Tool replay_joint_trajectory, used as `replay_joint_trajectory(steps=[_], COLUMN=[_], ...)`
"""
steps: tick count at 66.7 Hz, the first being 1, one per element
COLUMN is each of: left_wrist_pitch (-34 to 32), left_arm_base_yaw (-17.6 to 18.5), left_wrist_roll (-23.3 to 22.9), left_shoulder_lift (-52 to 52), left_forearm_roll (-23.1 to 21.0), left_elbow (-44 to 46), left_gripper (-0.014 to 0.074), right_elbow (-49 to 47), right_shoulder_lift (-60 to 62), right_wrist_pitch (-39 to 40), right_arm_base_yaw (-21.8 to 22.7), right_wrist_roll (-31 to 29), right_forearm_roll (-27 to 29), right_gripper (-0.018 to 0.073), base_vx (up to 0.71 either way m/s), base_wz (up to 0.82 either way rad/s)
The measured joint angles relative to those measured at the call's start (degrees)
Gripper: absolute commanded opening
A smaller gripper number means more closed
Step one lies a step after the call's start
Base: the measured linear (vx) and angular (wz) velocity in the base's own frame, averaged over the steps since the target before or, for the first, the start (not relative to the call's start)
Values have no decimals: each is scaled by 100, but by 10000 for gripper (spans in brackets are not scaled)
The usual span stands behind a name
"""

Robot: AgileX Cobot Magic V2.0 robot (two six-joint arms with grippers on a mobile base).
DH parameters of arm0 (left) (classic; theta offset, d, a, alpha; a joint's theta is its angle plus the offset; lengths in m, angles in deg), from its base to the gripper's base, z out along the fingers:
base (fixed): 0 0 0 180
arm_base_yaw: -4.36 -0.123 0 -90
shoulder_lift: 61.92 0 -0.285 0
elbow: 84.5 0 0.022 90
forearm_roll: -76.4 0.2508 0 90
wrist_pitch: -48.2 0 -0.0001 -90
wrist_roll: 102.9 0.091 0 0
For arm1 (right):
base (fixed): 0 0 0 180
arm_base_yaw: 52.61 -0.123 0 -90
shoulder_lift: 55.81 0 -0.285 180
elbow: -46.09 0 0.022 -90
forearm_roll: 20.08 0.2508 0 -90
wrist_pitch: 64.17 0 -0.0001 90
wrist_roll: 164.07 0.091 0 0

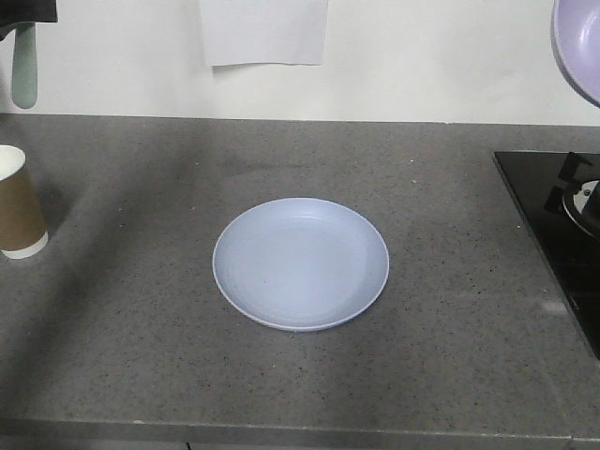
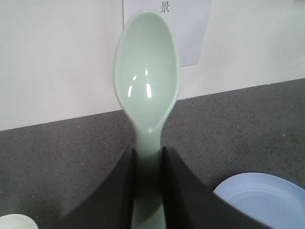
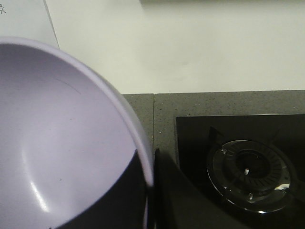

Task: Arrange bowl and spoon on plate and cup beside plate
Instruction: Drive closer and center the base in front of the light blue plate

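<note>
- Two of the task's things are off the surface (image 1: pixel 450 375) and in hand: the spoon (image 2: pixel 147 86) in the left jaws, the bowl (image 3: pixel 62 143) in the right jaws.
- Left jaws: closed on the spoon's flat handle just below the neck, one dark finger on each side. The head stands clear above them, hollow face toward the wrist camera. In the front view the spoon hangs high at the far left.
- Spoon judged light, stiff and glossy. A narrow handle may pivot or slide in a pinch. The handle is the right hold, as it leaves the head free to lay down.
- Right jaws: clamped over the bowl's rim. One dark finger shows outside the wall, and a dark shape inside it I take for the other. The bowl is tilted, high at the far right near the hob (image 1: pixel 562 225), well apart from the plate (image 1: pixel 300 264).
- Bowl judged light and rigid but smooth. A rim pinch on a thin wall could let it swing, so level it before letting go.
- Plate: flat, mid-surface, nothing on it.
- Cup (image 1: pixel 19 202): upright at the left edge, partly cropped, well apart from the plate.
- Cup's paper wall judged soft and easy to crush. Take it round the mid-body with a light squeeze, not at the rim.
- By my reading, no item has been placed yet.
</note>
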Motion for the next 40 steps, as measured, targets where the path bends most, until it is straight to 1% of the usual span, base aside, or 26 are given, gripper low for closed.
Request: replay_joint_trajectory(steps=[40], left_wrist_pitch=[0], left_arm_base_yaw=[0], left_wrist_roll=[0], left_shoulder_lift=[0], left_forearm_roll=[0], left_elbow=[0], left_gripper=[-6], right_elbow=[0], right_shoulder_lift=[0], right_wrist_pitch=[0], right_arm_base_yaw=[0], right_wrist_roll=[0], right_forearm_roll=[0], right_gripper=[-10], base_vx=[3], base_wz=[-2])
